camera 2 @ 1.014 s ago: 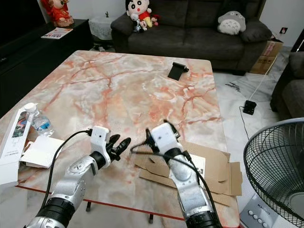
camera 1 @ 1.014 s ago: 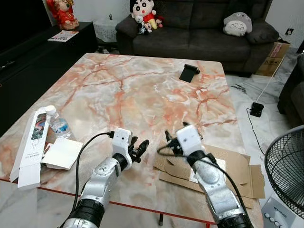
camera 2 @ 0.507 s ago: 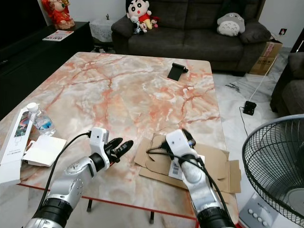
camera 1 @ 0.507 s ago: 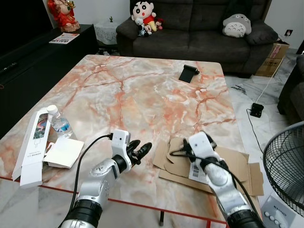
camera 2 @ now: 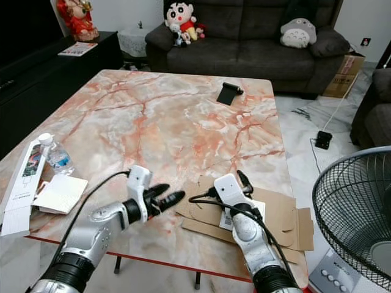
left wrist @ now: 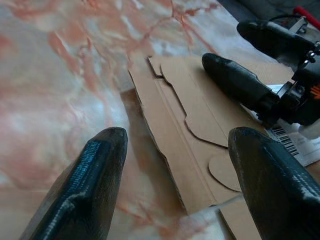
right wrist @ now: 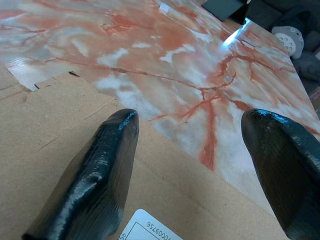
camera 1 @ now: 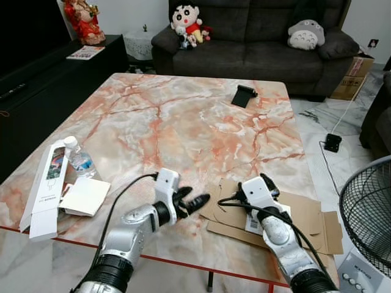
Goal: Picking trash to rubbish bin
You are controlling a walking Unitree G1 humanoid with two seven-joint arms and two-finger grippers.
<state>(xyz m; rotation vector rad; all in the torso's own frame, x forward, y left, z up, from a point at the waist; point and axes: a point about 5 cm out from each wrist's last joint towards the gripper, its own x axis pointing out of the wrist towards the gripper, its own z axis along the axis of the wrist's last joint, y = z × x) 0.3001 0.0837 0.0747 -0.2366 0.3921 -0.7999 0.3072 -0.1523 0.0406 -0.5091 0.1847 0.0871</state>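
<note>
Trash: a flattened brown cardboard box [camera 1: 287, 213] with a white barcode label lies flat on the counter's near right corner, at about 4 o'clock from the counter's middle, its far flap just beside the counter's right edge.
Right gripper [camera 1: 266, 184]: it is low over the cardboard near the label; its jaws are spread wide, with the two black fingers [right wrist: 105, 165] standing over the cardboard's far edge and bare marble between them; whether they touch the sheet cannot be told.
Left gripper [camera 1: 192, 202]: it is at 9 o'clock of the cardboard, just beside its left edge and above bare marble; its jaws are spread, pointing toward the cardboard and the right gripper.
Counter: a large marble counter [camera 1: 183, 122] in white with orange-red veins carries everything.
Other items: a clear plastic water bottle [camera 1: 76, 159] with a white cap, a long white printed carton [camera 1: 47, 183] and a flat white paper packet [camera 1: 82, 195] lie together at the near left edge, at 9 o'clock, well apart from the cardboard; a small black device [camera 1: 244, 94] sits at the far side, at 1 o'clock.
Surroundings: a dark grey sofa [camera 1: 256, 36] with plush toys stands beyond the counter; a black wire fan [camera 1: 366, 213] is at the right.
</note>
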